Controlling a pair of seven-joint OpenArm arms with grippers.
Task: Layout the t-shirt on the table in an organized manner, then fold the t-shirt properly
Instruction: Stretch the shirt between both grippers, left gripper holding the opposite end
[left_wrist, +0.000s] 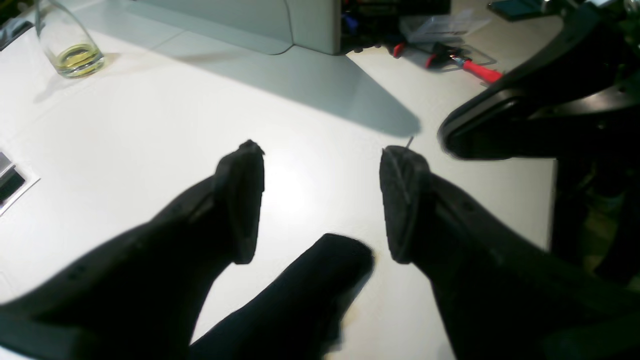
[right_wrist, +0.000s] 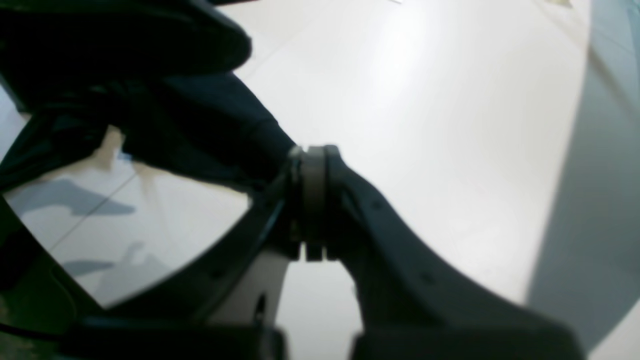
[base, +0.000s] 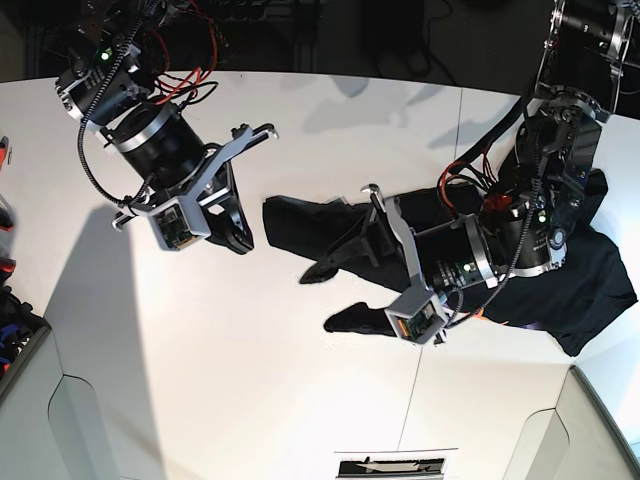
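**Black shirt crumpled on white table, neither gripper holding it**

No brand, label or readable writing shows anywhere; a small printed card at the table's near edge is too small to read.

Taking the shirt (base: 560, 285) as the landmark and moving left to right in the base view: just to its left hangs the right gripper (base: 243, 235), its dark moulded jaws pressed together. The right wrist view shows a fold of soft, matte black fabric lying loose on the table beyond the empty tips. The table (base: 250, 380) under it is smooth, glossy white, crossed by a thin dark seam.

The shirt itself lies rumpled, not flat, a narrow tongue of cloth reaching toward the right gripper and its broad body spread to the table's right edge.

Over the shirt's middle sits the left gripper (left_wrist: 320, 200), jaws spread wide with bare table between them and nothing held. Its fingertips (left_wrist: 402, 200) carry rough, foam-like black pads. A rounded end of cloth lies just below the gap.
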